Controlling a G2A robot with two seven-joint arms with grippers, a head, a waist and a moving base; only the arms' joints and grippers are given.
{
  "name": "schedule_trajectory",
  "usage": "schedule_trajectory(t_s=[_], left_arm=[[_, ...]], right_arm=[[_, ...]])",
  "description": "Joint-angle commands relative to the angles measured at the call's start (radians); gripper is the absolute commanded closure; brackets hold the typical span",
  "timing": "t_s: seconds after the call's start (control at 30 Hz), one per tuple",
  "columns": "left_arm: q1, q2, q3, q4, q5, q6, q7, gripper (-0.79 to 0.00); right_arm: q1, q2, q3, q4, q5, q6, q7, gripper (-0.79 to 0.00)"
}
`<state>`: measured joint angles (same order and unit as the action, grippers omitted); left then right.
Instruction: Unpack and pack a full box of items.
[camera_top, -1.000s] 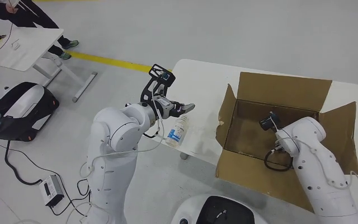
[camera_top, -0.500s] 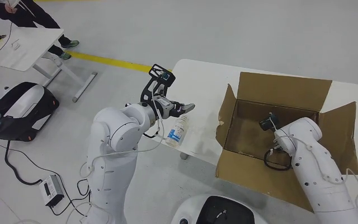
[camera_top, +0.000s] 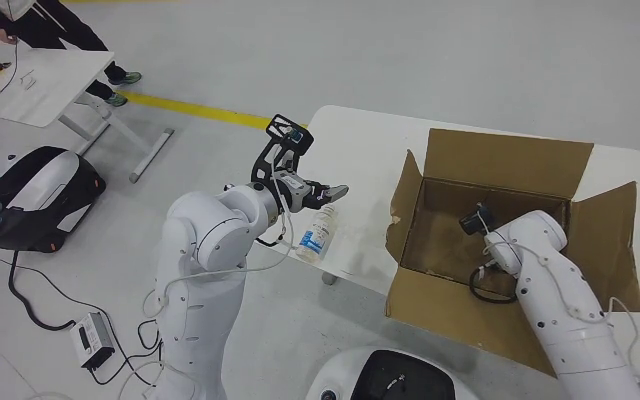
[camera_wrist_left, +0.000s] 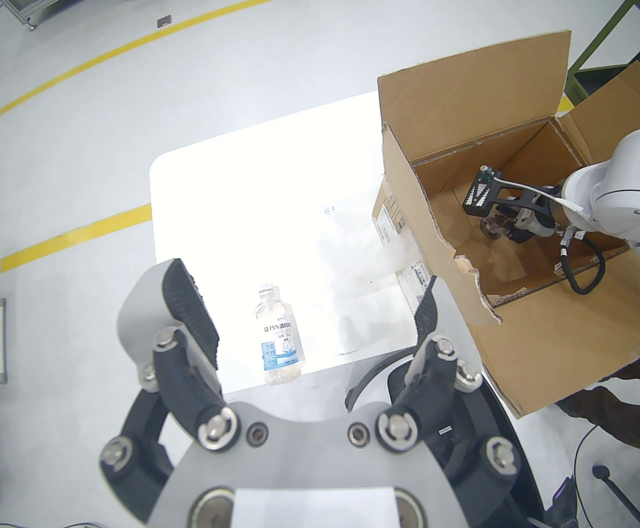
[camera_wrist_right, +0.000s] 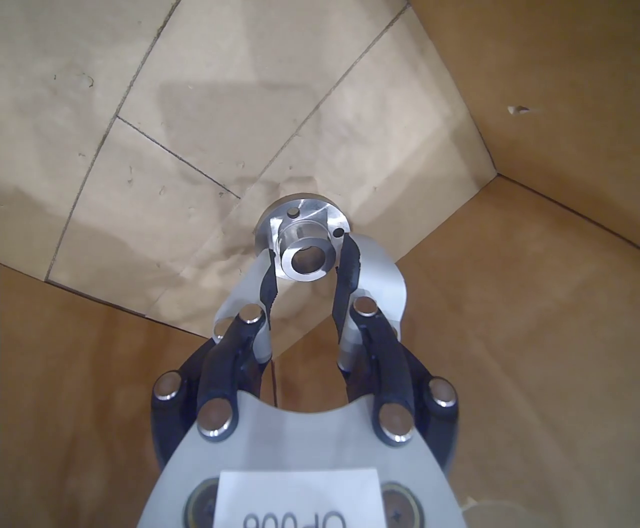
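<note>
Pale floor with a yellow line (camera_top: 190, 108). White surface (camera_wrist_left: 225, 200), with an open cardboard box (camera_top: 440, 300) at one end.

Flange (camera_wrist_right: 300, 220): small machined metal hub, round base with bolt holes, raised collar, open bore. Bright, smooth, likely heavy for its size. It sits low inside the box near a corner, over the seamed floor. Whether it touches the floor is not clear. Its bore axis points straight back at the wrist.

Right gripper (camera_wrist_right: 307, 257): deep in the box, closing on the collar, one pad on each side. Judged move: close the fingers on the collar, then lift straight up, clear of the walls.

Left gripper (camera_wrist_left: 305, 280): spread wide and holding nothing, well away from the box. It hangs above a clear bottle (camera_wrist_left: 280, 340) lying at the surface's edge.
</note>
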<state>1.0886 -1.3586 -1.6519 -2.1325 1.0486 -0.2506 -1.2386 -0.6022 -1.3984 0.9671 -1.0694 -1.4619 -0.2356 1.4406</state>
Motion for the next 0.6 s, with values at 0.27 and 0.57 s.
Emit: schedule_trajectory(t_s=[0.27, 0.57], left_arm=[[0.0, 0.0, 0.0, 0.0, 0.0, 0.0, 0.0, -0.785], [0.0, 0.0, 0.0, 0.0, 0.0, 0.0, 0.0, -0.785]], right_arm=[[0.01, -0.009, -0.008, 0.03, 0.006, -0.006, -0.007, -0.142], [0.013, -0.017, -0.014, 0.038, 0.024, -0.007, -0.014, 0.0]])
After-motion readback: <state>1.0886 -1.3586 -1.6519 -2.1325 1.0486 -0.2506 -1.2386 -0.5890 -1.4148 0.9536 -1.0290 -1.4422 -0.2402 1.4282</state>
